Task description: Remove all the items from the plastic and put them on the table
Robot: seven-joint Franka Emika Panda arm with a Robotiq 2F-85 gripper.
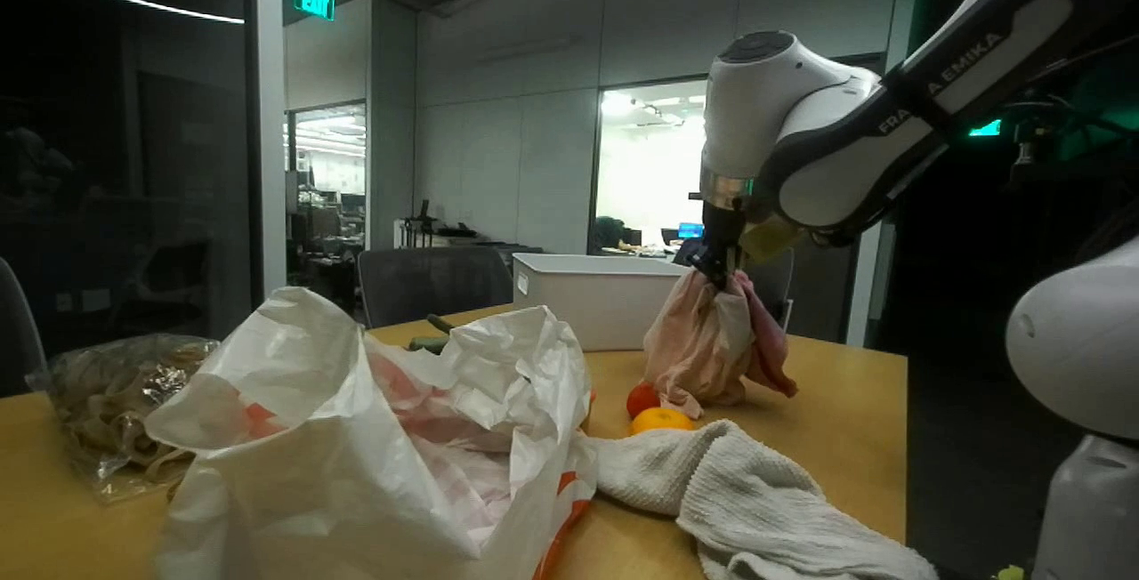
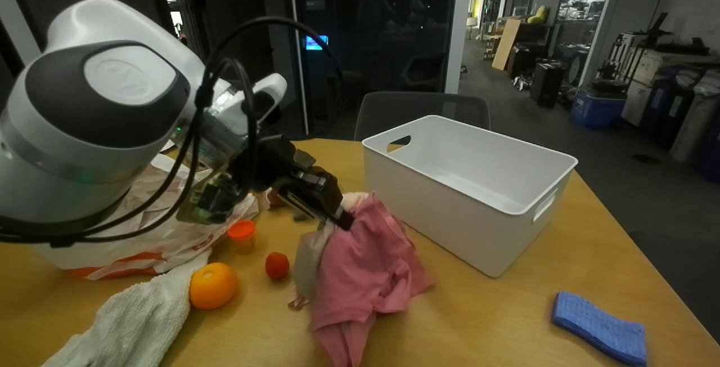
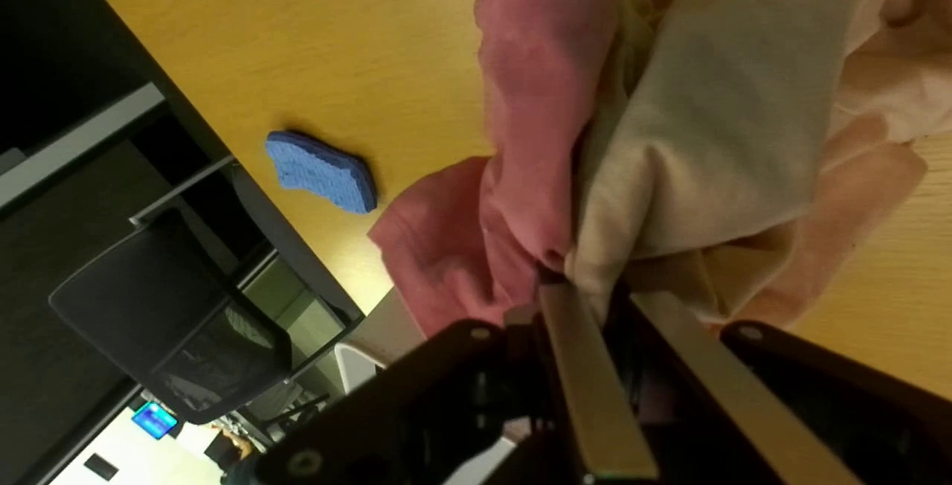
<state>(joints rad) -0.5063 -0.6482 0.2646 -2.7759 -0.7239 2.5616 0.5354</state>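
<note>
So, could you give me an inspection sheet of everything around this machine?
Surface: wood-toned table; spills: nothing seen.
Job's things: white plastic bag, crumpled and open; pink-and-beige cloth bundle, held up at its top.
Clutter, some perhaps from the bag: orange, beside an off-white towel; orange-lidded container; small red item, kind unclear; white bin; blue sponge.
Tool: closed on the cloth bundle.
Cables: black, looped beside the arm.
Surroundings: mesh-backed chairs, lit EXIT sign.
</note>
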